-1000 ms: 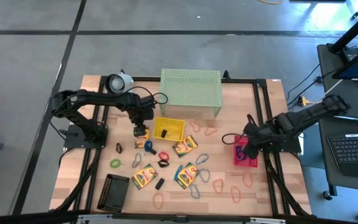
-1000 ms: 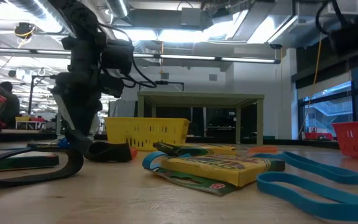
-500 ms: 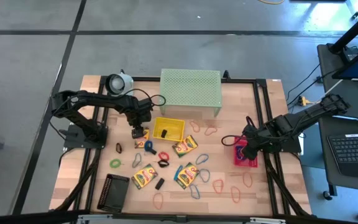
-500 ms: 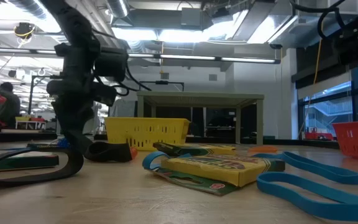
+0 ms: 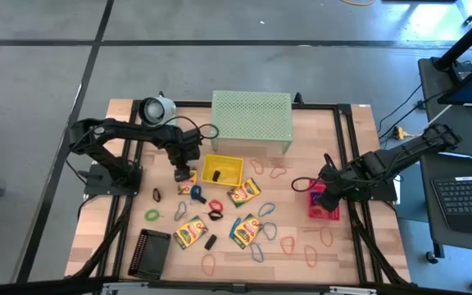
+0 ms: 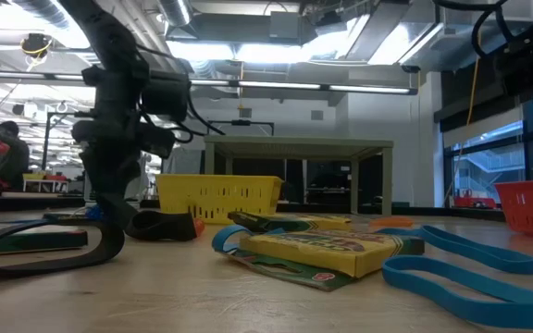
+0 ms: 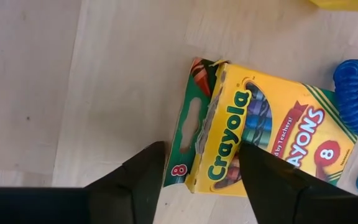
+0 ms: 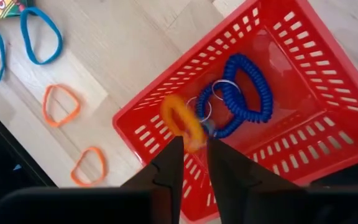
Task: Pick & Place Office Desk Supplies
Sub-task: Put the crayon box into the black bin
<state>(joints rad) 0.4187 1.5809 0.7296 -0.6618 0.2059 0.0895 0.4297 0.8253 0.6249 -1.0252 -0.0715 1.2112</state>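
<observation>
A wooden table [image 5: 301,205] is seen from above on a grey floor; a hall with ceiling lights and a person far off is seen in the low view. The left gripper [image 7: 201,165] is held released directly over a crayon box [image 7: 260,140], one finger on each side of its hanging-tab end; a blue coil [image 7: 353,96] lies beside the box. The right gripper [image 8: 194,158] is poised, slightly parted, above the red tray [image 8: 328,87]. An orange coil [image 8: 182,121] is seen just beyond its tips, over a second blue coil [image 8: 244,93] in the tray; a grasp cannot be told. Loose loops [image 8: 61,102] are scattered beside it.
</observation>
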